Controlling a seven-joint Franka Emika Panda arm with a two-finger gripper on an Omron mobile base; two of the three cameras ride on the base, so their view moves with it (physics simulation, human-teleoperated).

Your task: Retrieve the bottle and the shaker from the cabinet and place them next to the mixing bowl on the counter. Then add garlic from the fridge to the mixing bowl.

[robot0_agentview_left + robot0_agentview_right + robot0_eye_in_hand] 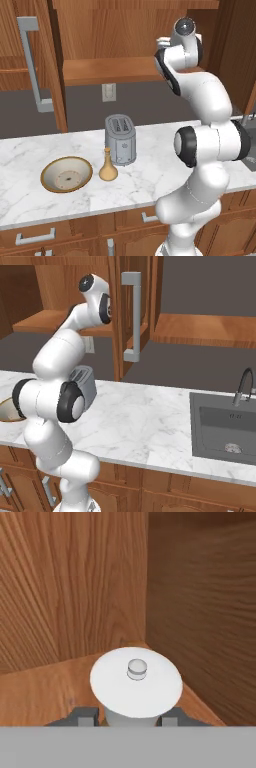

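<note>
Your arm reaches into the open cabinet. The bottle already stands beside the mixing bowl. In the cabinet corner, the gripper is clamped on the shaker. Risk: withdrawing carelessly could knock the shaker against the cabinet wall and loosen it.
</note>
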